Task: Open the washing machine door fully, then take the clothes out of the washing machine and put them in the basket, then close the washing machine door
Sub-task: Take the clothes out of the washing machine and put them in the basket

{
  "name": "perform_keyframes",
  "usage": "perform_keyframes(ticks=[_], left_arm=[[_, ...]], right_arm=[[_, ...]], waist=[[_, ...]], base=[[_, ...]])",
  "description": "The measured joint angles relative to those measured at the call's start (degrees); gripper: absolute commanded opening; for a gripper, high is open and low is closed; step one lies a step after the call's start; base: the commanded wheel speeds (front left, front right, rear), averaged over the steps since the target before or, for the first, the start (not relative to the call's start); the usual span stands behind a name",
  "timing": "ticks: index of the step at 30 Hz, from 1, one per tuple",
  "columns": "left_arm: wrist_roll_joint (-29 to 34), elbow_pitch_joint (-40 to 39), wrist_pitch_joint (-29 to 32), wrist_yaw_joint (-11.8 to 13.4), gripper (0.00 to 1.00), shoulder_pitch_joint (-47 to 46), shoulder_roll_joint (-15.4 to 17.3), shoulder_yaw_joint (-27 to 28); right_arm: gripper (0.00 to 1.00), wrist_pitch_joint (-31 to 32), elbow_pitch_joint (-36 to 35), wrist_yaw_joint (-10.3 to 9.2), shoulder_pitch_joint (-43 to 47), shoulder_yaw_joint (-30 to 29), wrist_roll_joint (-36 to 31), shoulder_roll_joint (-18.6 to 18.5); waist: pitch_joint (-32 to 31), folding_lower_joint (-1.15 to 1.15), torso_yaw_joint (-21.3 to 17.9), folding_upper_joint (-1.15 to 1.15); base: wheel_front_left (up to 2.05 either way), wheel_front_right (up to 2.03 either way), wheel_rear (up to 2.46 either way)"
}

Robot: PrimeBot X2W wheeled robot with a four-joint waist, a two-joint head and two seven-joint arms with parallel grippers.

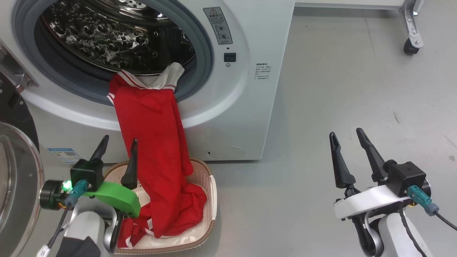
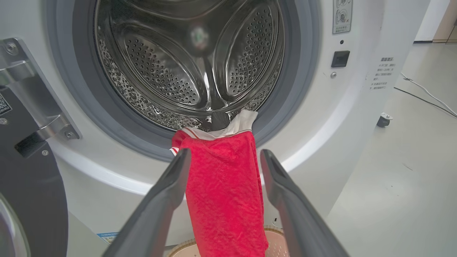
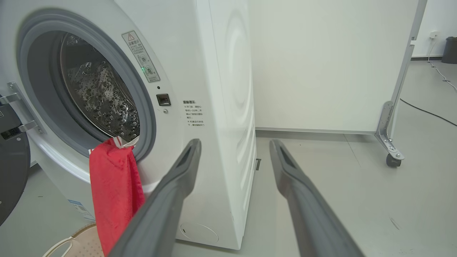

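The white washing machine (image 1: 250, 107) stands with its door (image 1: 18, 178) swung wide open to the left. Red clothes (image 1: 153, 142) with white trim hang from the grey gasket lip over the front, their lower end piled in the cream basket (image 1: 210, 192) on the floor below. My left gripper (image 1: 117, 142) is open just left of the hanging cloth, above the basket's left side, empty. In the left wrist view the clothes (image 2: 221, 185) hang straight ahead of my open left gripper (image 2: 223, 155), in line with the gap. My right gripper (image 1: 346, 135) is open and empty over bare floor, well to the right.
The steel drum (image 2: 185, 64) looks bare behind the cloth's top end. A white panel on a metal foot with a caster (image 1: 410, 46) stands at the back right. Grey floor (image 1: 339, 89) spreads to the right of the machine. A cable (image 3: 428, 112) lies on the floor far right.
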Motion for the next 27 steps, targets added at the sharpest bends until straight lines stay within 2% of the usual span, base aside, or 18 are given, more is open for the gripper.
perform_keyframes(ticks=[27], left_arm=[[-0.86, -7.14, 0.0, 0.93, 1.0, 5.37, -0.21, 1.09]], right_arm=[[1.0, 0.0, -0.62, 0.08, 0.85, 0.4, 0.08, 0.01]], waist=[[0.27, 0.0, 0.07, 0.0]], base=[[0.0, 0.0, 0.0]])
